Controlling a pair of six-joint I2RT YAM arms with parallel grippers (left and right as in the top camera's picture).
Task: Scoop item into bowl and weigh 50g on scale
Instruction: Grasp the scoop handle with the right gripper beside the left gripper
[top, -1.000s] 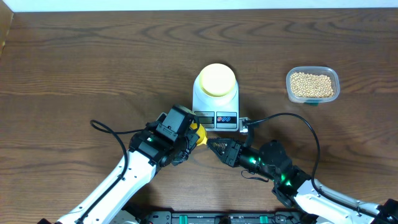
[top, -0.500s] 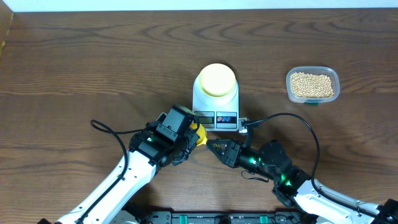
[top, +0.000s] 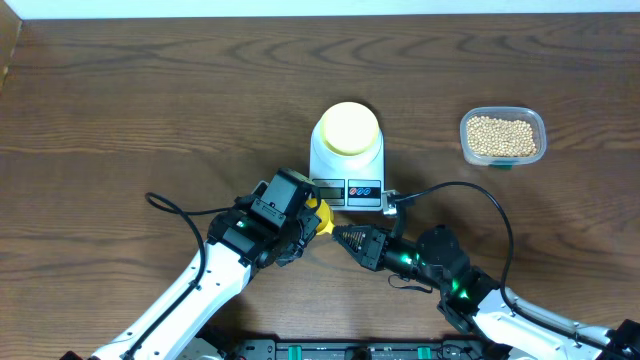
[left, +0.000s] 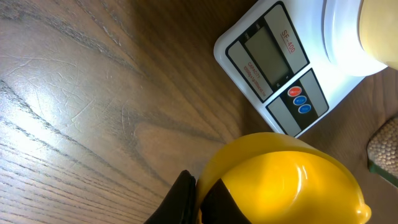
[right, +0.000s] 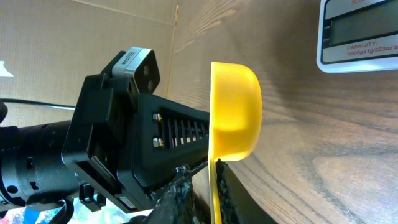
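A bright yellow scoop (top: 318, 215) hangs just above the table in front of the scale (top: 347, 185), and my left gripper (top: 308, 224) is shut on it. In the left wrist view the black fingers (left: 186, 196) press against the scoop's bowl (left: 280, 180). My right gripper (top: 338, 236) faces it from the right. Its jaws (right: 201, 165) stand around the thin handle of the scoop (right: 235, 112), one finger touching and the other a little apart. The cream bowl (top: 349, 127) sits on the scale's platform. Beans (top: 502, 135) fill a clear tub at the right.
The clear tub (top: 541, 137) stands at the far right of the wooden table. A black cable (top: 470, 190) loops over the right arm and another (top: 165, 203) trails from the left arm. The scale's display and buttons (left: 273, 62) face the grippers.
Both arms stay where they were. The right gripper's fingers have drawn closer together around the scoop's handle.
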